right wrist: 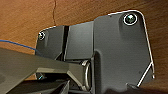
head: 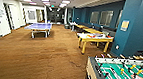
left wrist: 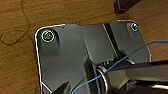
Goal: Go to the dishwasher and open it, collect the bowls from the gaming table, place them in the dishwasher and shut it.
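Note:
The gaming table (head: 97, 40), white on top with yellow edges and legs, stands to the right of the middle of the room, a few metres ahead of me in the head view. Small colourful things lie on its top, too small to tell as bowls. The dishwasher is out of view. Both wrist views look down past my own dark plate onto brown carpet.
A green-field foosball table (head: 124, 74) sits close at the lower right. A blue ping-pong table (head: 38, 26) stands at the left middle. More yellow tables (head: 92, 31) line the blue wall (head: 133, 28). Open brown carpet (head: 43, 55) stretches ahead. A dark leg (left wrist: 125, 6) stands near my base.

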### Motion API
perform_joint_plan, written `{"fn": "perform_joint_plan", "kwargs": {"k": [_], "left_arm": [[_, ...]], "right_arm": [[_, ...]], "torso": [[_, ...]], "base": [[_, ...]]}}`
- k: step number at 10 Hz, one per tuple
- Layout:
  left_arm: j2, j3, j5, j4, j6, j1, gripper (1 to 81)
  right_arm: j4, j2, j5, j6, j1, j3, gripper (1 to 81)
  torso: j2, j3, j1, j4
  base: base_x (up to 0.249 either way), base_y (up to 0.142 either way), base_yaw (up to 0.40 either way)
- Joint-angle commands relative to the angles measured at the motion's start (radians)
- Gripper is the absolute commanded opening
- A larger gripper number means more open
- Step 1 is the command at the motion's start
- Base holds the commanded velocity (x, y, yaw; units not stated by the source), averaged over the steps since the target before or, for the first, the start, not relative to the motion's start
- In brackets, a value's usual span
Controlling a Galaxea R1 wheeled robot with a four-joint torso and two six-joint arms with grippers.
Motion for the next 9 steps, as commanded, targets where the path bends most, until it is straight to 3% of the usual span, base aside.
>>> {"fn": "perform_joint_plan", "kwargs": {"k": [1, 9], "left_arm": [[-0.008, 0.002, 0.042, 0.006, 0.004, -0.032, 81.1], [-0.008, 0.002, 0.042, 0.006, 0.006, -0.032, 81.1]], "right_arm": [[-0.014, -0.003, -0.041, -0.003, 0.03, 0.006, 81.1], [-0.014, -0.007, -0.04, -0.003, 0.03, 0.004, 81.1]], "torso": [[0.0, 0.0, 0.0, 0.0], [-0.002, 0.001, -0.003, 0.0]], "base": [[0.168, 0.0, 0.0], [0.168, 0.0, 0.0]]}}
